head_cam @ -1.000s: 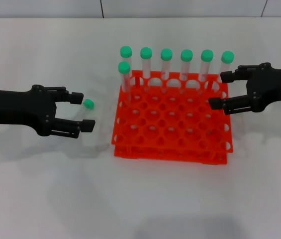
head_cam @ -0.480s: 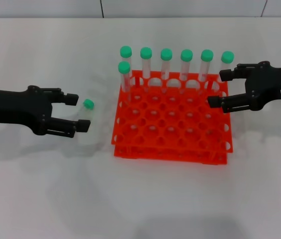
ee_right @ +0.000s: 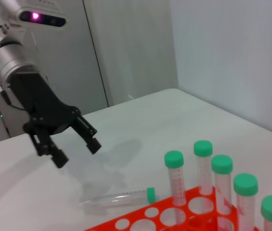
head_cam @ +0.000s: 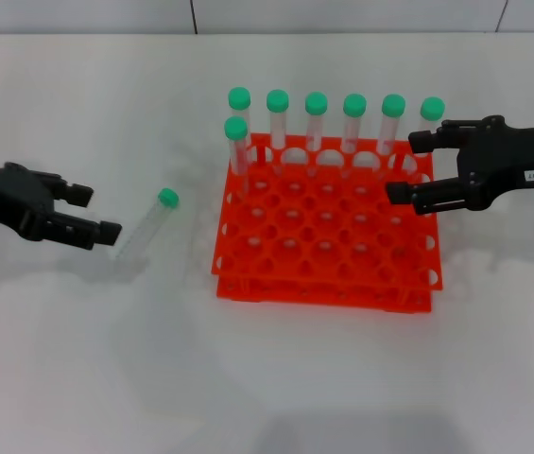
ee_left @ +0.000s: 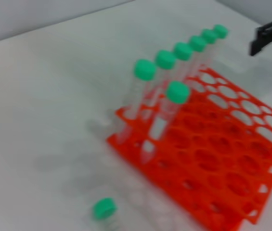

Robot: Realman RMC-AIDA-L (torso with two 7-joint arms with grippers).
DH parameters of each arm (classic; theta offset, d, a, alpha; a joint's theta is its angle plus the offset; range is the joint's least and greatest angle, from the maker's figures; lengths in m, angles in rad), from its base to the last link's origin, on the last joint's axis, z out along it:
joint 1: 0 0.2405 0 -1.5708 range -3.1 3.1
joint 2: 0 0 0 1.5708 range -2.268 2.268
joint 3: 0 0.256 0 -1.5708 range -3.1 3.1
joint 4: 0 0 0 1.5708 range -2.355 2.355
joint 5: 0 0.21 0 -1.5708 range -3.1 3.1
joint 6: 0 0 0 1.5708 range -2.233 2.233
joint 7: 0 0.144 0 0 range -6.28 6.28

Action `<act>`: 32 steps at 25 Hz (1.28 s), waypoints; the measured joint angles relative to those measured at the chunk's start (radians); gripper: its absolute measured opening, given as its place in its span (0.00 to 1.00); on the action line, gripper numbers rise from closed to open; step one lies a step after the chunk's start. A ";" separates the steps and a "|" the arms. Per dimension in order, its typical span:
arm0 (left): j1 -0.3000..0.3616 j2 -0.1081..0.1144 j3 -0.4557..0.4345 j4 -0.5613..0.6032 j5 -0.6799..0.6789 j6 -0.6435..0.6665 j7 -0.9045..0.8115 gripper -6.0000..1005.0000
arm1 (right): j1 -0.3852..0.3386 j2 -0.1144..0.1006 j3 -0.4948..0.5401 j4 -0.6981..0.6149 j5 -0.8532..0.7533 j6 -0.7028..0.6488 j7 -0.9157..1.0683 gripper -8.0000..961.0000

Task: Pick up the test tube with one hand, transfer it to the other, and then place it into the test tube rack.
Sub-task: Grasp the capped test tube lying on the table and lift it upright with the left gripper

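The test tube (head_cam: 144, 225) lies on the white table left of the rack, its green cap (head_cam: 167, 198) pointing toward the rack. My left gripper (head_cam: 94, 214), plain black, hovers open just left of the tube, with nothing between its fingers. The orange-red test tube rack (head_cam: 328, 284) stands at the centre with several green-capped tubes (head_cam: 316, 118) upright along its back and left side. My right gripper (head_cam: 408, 168), with the white label, is open and empty over the rack's right rear corner. The right wrist view shows the tube (ee_right: 121, 197) lying flat and the left gripper (ee_right: 77, 151) beside it. The left wrist view shows the cap (ee_left: 103, 209).
The rack (ee_left: 232, 163) fills the table's middle, and its upright tubes (ee_left: 144, 86) stand tall at the back row. Bare white table lies in front of the rack and around the loose tube. A wall runs along the far edge.
My left gripper has drawn back to the left, away from the tube that lay below its open fingers; the tube stays on the table. My right gripper has edged slightly left over the rack.
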 joint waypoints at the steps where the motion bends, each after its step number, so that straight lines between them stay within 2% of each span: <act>1: -0.003 0.002 -0.001 0.000 0.007 -0.014 -0.016 0.87 | 0.001 0.002 0.000 0.000 0.000 0.001 -0.002 0.88; 5: -0.013 -0.001 0.000 -0.006 0.037 -0.049 -0.054 0.87 | 0.007 0.011 -0.001 0.000 0.000 0.002 -0.009 0.88; 13: -0.029 -0.032 0.007 -0.048 0.103 -0.103 -0.082 0.87 | 0.015 0.017 -0.009 0.003 0.000 0.010 -0.010 0.88; 23: -0.046 -0.036 0.008 -0.101 0.114 -0.122 -0.076 0.87 | 0.015 0.016 -0.009 0.009 0.000 0.011 -0.010 0.88; 32: -0.079 -0.039 0.008 -0.104 0.207 -0.124 -0.115 0.87 | 0.015 0.016 -0.009 0.009 0.000 0.012 -0.011 0.88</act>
